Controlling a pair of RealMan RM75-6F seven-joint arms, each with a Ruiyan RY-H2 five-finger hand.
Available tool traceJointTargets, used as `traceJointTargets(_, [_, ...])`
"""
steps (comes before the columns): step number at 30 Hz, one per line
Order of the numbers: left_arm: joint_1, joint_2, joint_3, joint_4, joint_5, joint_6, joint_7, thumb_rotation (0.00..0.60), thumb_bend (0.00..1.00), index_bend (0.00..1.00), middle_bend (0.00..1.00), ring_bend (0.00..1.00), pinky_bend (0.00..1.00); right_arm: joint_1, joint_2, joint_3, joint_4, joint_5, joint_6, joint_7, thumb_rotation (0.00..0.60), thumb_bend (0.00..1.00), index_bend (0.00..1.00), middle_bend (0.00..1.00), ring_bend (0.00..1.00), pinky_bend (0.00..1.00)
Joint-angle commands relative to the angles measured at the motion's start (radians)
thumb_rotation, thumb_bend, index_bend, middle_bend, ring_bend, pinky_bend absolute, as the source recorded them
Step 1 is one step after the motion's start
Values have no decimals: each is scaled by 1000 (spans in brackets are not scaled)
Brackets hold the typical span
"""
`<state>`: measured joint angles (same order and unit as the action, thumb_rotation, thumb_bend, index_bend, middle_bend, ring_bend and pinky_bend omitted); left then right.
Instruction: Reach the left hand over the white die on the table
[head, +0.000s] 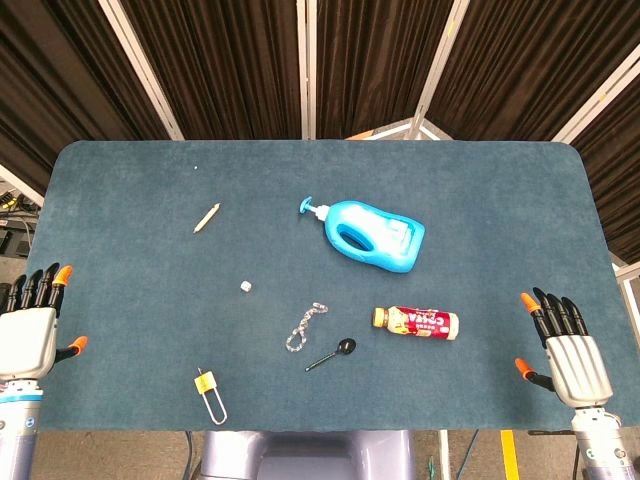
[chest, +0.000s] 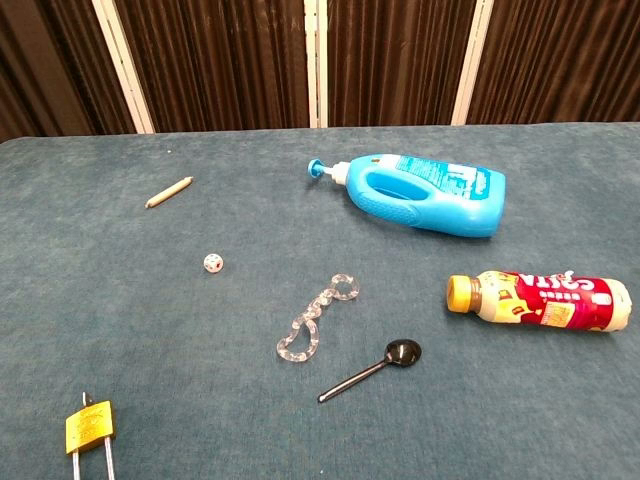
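Note:
The small white die (head: 245, 287) lies on the blue table, left of centre; the chest view shows the die (chest: 213, 263) with its dotted faces. My left hand (head: 30, 325) hovers at the table's left front edge, palm down, fingers apart and straight, holding nothing, well to the left of the die. My right hand (head: 565, 345) is at the right front edge, fingers likewise spread and empty. Neither hand appears in the chest view.
On the table lie a wooden pencil stub (head: 207, 217), a blue pump bottle (head: 368, 234) on its side, a small drink bottle (head: 417, 322), a clear plastic chain (head: 305, 327), a black spoon (head: 332, 354) and a yellow padlock (head: 207, 389).

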<state>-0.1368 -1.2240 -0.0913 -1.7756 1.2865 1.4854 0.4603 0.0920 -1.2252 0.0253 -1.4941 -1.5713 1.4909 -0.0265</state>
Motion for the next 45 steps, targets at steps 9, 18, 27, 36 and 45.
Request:
traceJointTargets(9, [-5, 6, 1, -6, -18, -22, -5, 600, 113, 0, 0, 0, 0, 0, 5, -3, -9, 6, -10, -8, 600, 117, 30, 0, 0, 0])
traceJointTargets(18, [-26, -2, -10, 3, -32, -50, -6, 600, 118, 0, 0, 0, 0, 3, 16, 7, -16, 26, -21, 8, 600, 118, 65, 0, 0, 0])
traceJointTargets(27, [-147, -51, -97, -1, -67, -134, 66, 600, 211, 197, 0, 0, 0, 10, 23, 18, 0, 40, -35, 58, 600, 118, 88, 0, 0, 0])
traceJointTargets(36, [-497, -261, -228, 218, -321, -462, 282, 600, 249, 355, 0, 0, 0, 22, 14, 45, 50, 87, -62, 113, 600, 119, 103, 0, 0, 0])
traceJointTargets(45, [-651, -402, -203, 397, -441, -584, 339, 600, 259, 408, 0, 0, 0, 24, 9, 67, 91, 141, -87, 143, 600, 119, 104, 0, 0, 0])
